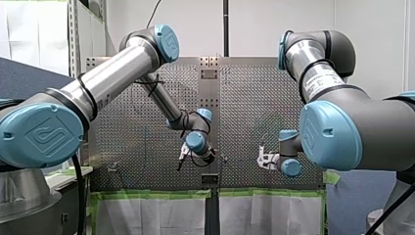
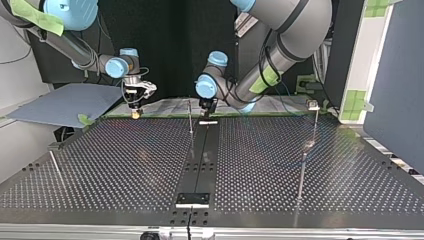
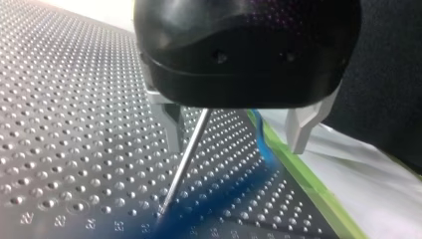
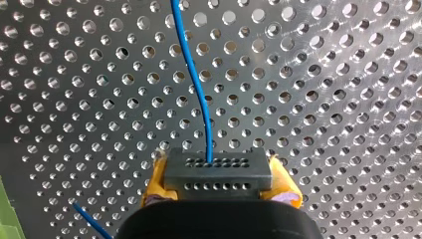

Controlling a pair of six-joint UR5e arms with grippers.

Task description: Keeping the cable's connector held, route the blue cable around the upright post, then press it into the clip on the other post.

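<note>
My right gripper [image 4: 219,196] has its yellow pads [image 4: 155,185] shut on a grey connector block [image 4: 217,172] with rows of small holes. The thin blue cable [image 4: 198,89] leaves the block and runs ahead over the perforated plate. My left gripper [image 3: 236,139] is black with metal fingers [image 3: 301,130], and it stands open just above the plate. A thin upright post [image 3: 185,162] leans between those fingers, with the blurred blue cable [image 3: 262,145] beside it. In the top view the post [image 2: 190,118] stands next to my left gripper [image 2: 207,109]. A taller post with a clip [image 2: 313,106] stands at that view's right.
A black rail with a bracket [image 2: 192,199] runs down the middle of the perforated table [image 2: 125,165]. Green tape [image 3: 318,191] and a white sheet edge the plate beside my left gripper. Another thin rod [image 2: 55,167] stands at the top view's left, and a further one [image 2: 301,172] at its right.
</note>
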